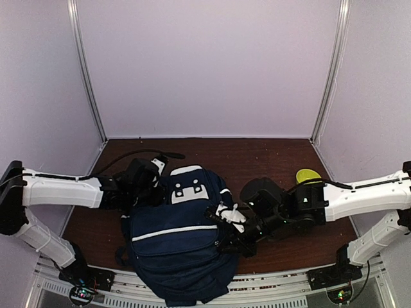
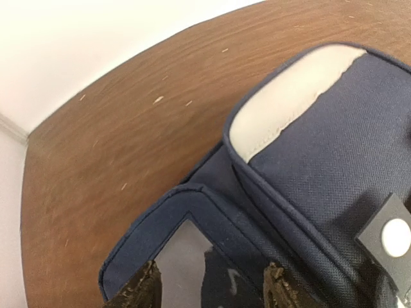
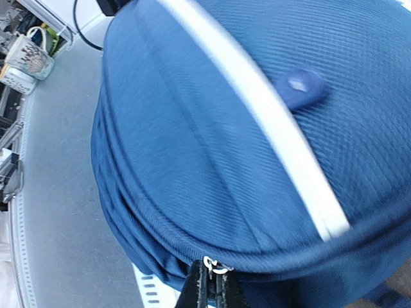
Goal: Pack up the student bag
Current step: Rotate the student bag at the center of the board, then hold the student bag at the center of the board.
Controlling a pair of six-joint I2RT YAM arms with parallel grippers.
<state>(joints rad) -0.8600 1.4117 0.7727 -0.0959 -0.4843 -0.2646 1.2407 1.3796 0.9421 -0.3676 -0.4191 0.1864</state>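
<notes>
- Navy fabric fills the middle of the top view: your student bag point(image 1: 176, 247) lies flat on the brown table point(image 1: 257, 157), its lower end over the near edge. The white stripe point(image 1: 173, 231) crosses its front and the white buckle patches point(image 1: 186, 190) sit toward the far end. You cannot see inside it from here.
- The left arm point(image 1: 64, 191) reaches in low from the left, with the left jaws at the bag's far left corner. The right arm point(image 1: 359, 199) comes in from the right, bent down, with the right jaws at the bag's right side.
- A yellow-green object point(image 1: 308, 174) lies on the table behind the right arm, and a black cable point(image 1: 138, 154) loops behind the left one.
- From the left wrist you look down on the bag's corner point(image 2: 321, 167). It shows a pale panel point(image 2: 289, 96), a dark patch with a white stud point(image 2: 393, 237) and a side pocket point(image 2: 192, 212) with a grey lining.
- The two fingers point(image 2: 144, 292) stand well apart, so the left jaws are open, with the pocket between the tips. You cannot tell whether they touch the fabric.
- From the right wrist the bag point(image 3: 192, 141) looks blurred, with its stripe and a blue snap button point(image 3: 298, 86) in view.
- The right jaws are closed on the silver zipper pull point(image 3: 215, 268) at the seam.
- Two mugs point(image 3: 29, 54) stand far off, beyond a grey surface point(image 3: 58, 192).
</notes>
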